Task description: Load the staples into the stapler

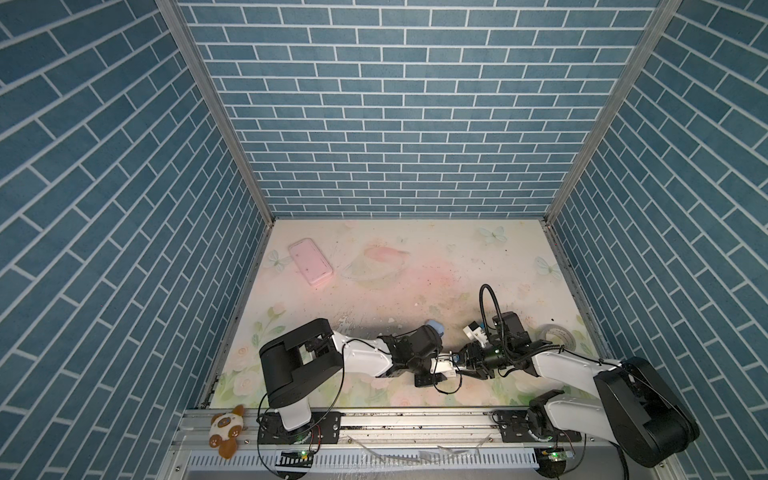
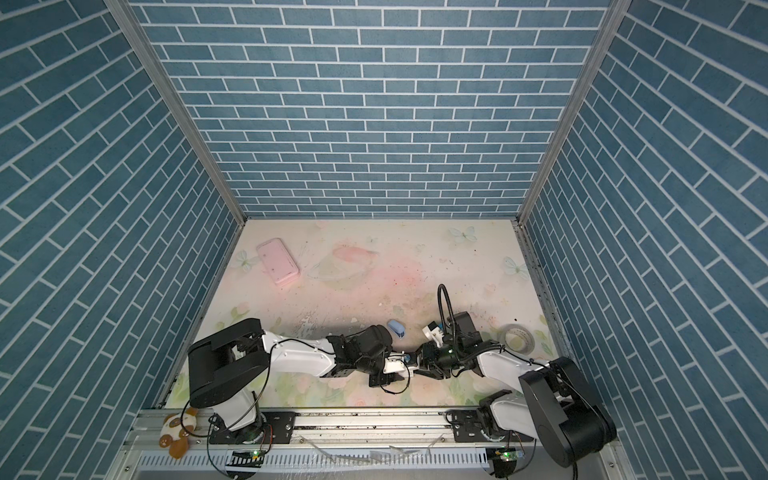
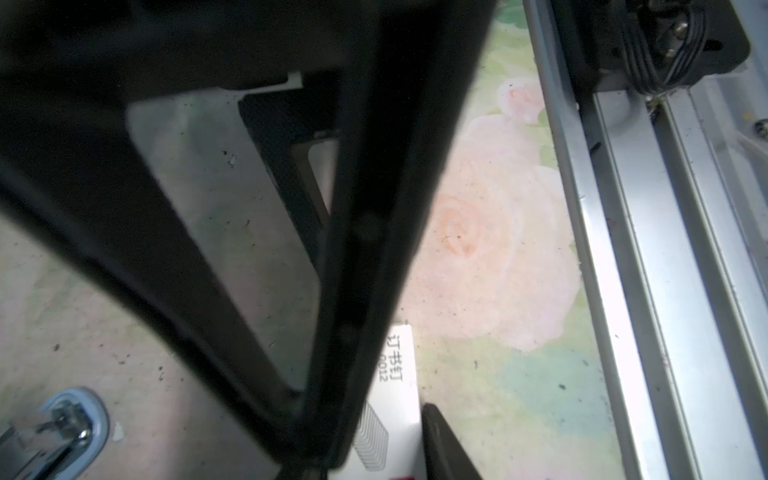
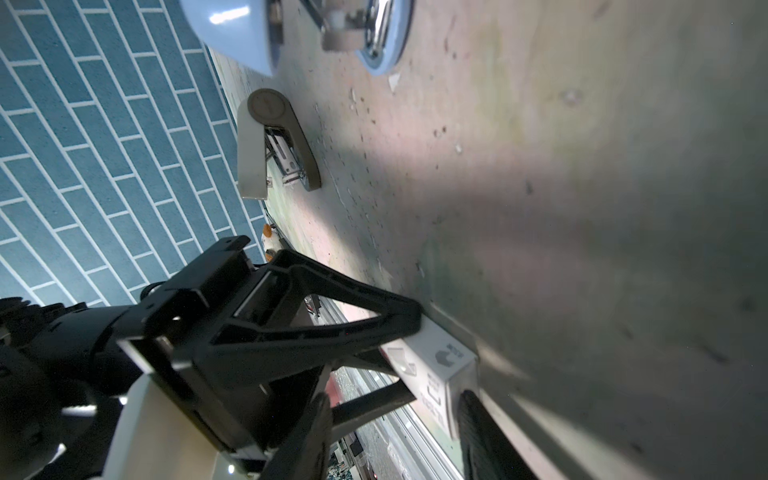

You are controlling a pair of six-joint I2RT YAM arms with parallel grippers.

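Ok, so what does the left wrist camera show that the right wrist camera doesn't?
Only the left wrist view shows the picture of a row of staples on the staple box, and the characters printed on that box. Only the right wrist view shows a grey stapler lying open and the blue brick wall. Both views show the staple box, the light blue stapler and the floral mat.
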